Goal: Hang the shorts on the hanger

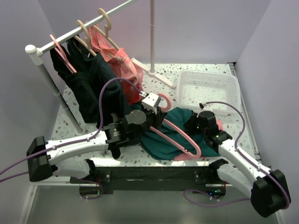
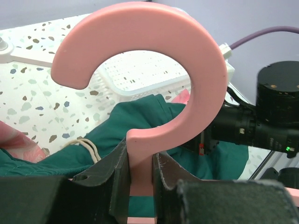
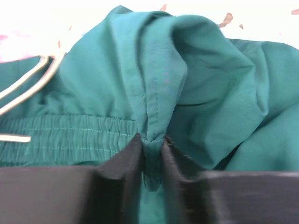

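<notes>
The teal shorts (image 1: 164, 136) lie bunched on the table between the two arms. The salmon-pink hanger (image 1: 183, 137) is held above them, its hook (image 1: 164, 99) toward the back. My left gripper (image 1: 157, 110) is shut on the hanger's neck just below the hook (image 2: 140, 158). The hook (image 2: 154, 51) fills the left wrist view. My right gripper (image 1: 195, 124) is shut on a fold of the shorts (image 3: 154, 161) near the elastic waistband (image 3: 70, 135). The light drawstring (image 3: 28, 88) lies at the left of the right wrist view.
A white perforated basket (image 1: 208, 88) stands at the back right. A clothes rail (image 1: 79, 29) at the back left carries dark garments (image 1: 91, 86), a red-pink cloth (image 1: 119, 63) and beige hangers (image 1: 106, 21). The rail's white post (image 1: 152, 37) stands behind the shorts.
</notes>
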